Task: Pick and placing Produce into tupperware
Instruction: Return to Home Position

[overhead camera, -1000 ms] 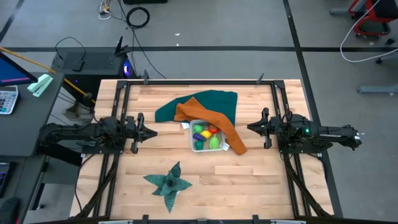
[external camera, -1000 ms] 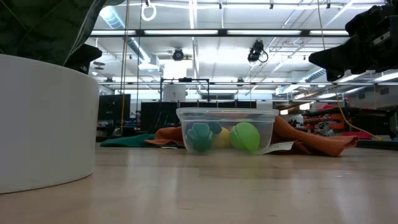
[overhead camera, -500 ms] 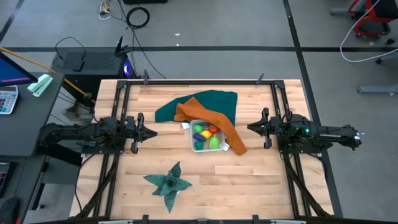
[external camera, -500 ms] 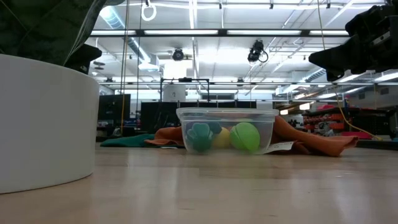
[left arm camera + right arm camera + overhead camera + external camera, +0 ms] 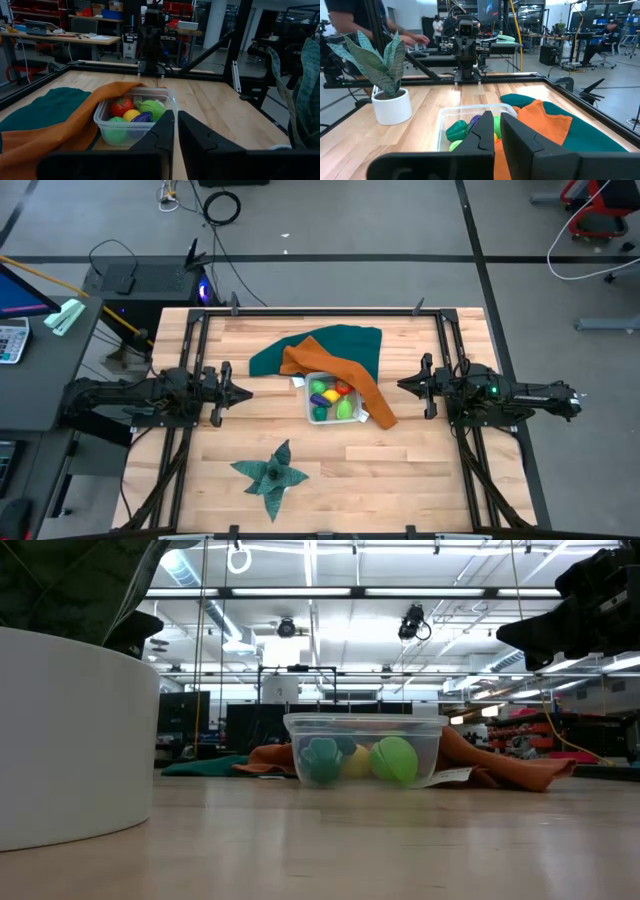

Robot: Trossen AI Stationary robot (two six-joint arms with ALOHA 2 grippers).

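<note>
High view: the tupperware (image 5: 309, 402) is sitting at centre frame on the wooden table (image 5: 400, 470), holding the produce (image 5: 331, 397) in red, yellow, green and purple. An orange cloth (image 5: 340, 370) is draping along its upper and right sides, over a teal cloth (image 5: 345, 340). The left gripper (image 5: 243, 392) is hovering at mid-left and the right gripper (image 5: 403, 385) at mid-right, both well apart from the container and pointing toward it. A potted plant (image 5: 272, 474) is standing at lower centre-left. Low view: the tupperware is showing at centre, with a dark green piece (image 5: 321, 760), a yellow piece (image 5: 355, 762) and a light green ball (image 5: 394, 759) resting inside; the plant's white pot (image 5: 70, 730) is filling the left. Left wrist view: the left fingers (image 5: 162, 132) are sitting together with only a thin slit between them, gripping nothing; a red tomato (image 5: 121, 107) and a purple eggplant (image 5: 143, 117) are lying in the container. Right wrist view: the right fingers (image 5: 520, 135) are likewise nearly touching and holding nothing; a person (image 5: 370, 20) is standing at upper left.
</note>
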